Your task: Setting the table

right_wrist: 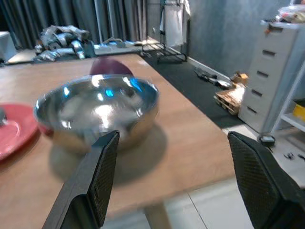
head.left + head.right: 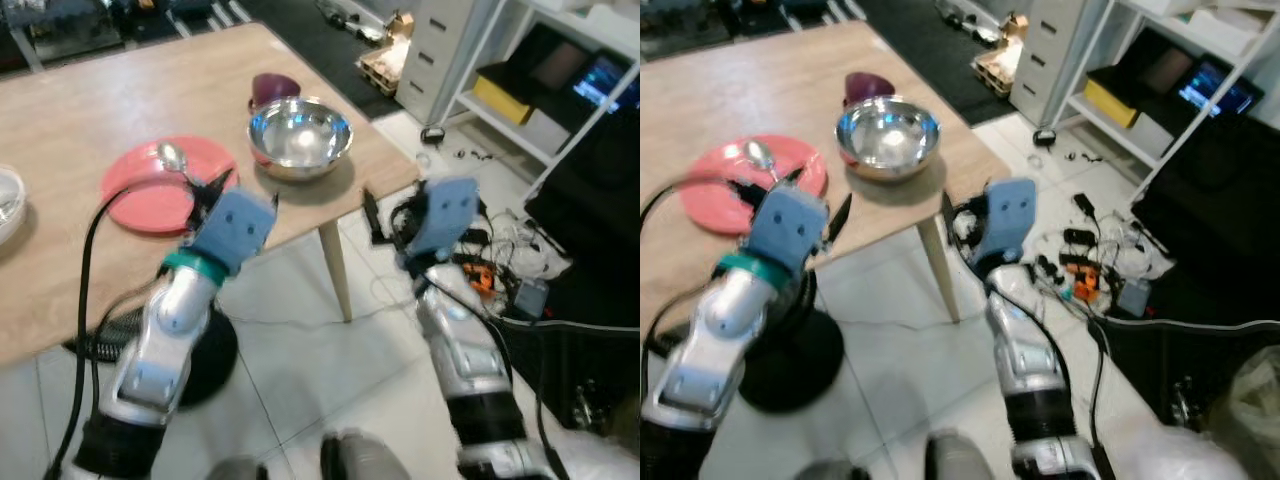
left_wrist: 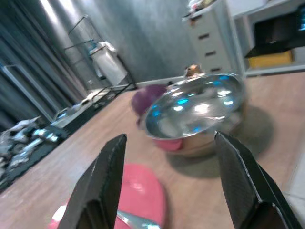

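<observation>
On the wooden table (image 2: 100, 100) lies a pink plate (image 2: 135, 190) with a metal spoon (image 2: 172, 157) resting on it. To its right stands a shiny steel bowl (image 2: 300, 137), with a purple cup (image 2: 272, 88) just behind. My left gripper (image 2: 213, 190) hovers over the plate's near edge by the spoon handle, open and empty, its black fingers (image 3: 102, 186) spread wide. My right gripper (image 2: 386, 216) hangs off the table's right corner, level with the bowl (image 1: 95, 112), also open with nothing between its fingers (image 1: 257, 181).
A pale bowl (image 2: 8, 200) sits at the table's left edge. A table leg (image 2: 335, 270) and a black round base (image 2: 210, 350) stand below the table. Grey drawers (image 2: 440, 40), a white shelf with a yellow box (image 2: 510, 95) and tangled cables (image 2: 490, 270) occupy the right.
</observation>
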Motion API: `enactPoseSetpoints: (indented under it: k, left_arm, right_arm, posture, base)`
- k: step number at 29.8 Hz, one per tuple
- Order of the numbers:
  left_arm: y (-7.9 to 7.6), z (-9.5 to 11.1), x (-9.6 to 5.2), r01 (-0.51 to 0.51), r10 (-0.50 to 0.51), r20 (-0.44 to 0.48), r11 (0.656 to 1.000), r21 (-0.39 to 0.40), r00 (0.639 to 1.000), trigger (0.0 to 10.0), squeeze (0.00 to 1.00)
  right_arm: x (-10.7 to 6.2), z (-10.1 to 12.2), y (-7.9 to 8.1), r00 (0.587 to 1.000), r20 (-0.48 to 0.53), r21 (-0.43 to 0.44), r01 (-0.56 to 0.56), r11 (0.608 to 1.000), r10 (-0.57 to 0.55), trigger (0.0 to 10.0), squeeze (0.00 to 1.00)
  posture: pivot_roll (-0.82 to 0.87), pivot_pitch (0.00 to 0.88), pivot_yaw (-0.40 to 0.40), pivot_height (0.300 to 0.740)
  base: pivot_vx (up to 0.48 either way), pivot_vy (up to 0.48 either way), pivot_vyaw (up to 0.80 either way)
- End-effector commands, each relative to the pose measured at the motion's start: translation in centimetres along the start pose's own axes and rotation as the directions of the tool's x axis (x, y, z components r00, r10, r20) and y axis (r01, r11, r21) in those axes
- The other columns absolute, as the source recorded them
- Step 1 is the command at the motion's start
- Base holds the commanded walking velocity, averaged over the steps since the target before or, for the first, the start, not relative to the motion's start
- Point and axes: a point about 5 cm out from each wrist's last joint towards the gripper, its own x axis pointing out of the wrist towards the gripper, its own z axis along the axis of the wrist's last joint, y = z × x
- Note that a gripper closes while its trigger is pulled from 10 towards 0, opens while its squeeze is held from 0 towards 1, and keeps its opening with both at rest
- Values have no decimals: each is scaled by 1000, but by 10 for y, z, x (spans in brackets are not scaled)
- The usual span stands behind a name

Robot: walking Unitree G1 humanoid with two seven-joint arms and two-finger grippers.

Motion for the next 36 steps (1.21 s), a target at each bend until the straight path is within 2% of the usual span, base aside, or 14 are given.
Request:
enactPoseSetpoints:
  k: [1,6,13,21,36]
  left_arm:
    - [0,-5,-3,0,0,-32,1000,11,999,10000,0]
    - [-3,-8,-3,12,-12,-55,1000,-1,998,10000,0]
    - [-8,-15,-5,7,-16,-109,997,-78,994,10000,0]
    - [-6,-19,-5,-15,1,-142,995,-94,990,10000,0]
    - [-1,-24,-3,-61,37,-183,990,-126,982,10000,0]
  right_arm:
    - [-1,-3,4,1000,-12,12,-8,1000,8,10000,0]
    - [-1,-3,3,1000,-13,9,-2,1000,3,10000,0]
    - [-4,-8,-6,999,-37,-22,31,999,-32,10000,0]
    - [-3,-8,-16,997,-40,-39,59,997,-60,10000,0]
    - [-3,-9,-14,998,-40,-40,54,998,-56,10000,0]
  posture:
    - [-44,11,17,740]
    - [-48,13,18,740]
    - [-51,14,17,740]
    - [-52,13,17,740]
    - [-57,6,19,740]
  base:
    - [0,0,0]
    - [0,0,0]
    - [0,0,0]
    - [0,0,0]
    - [0,0,0]
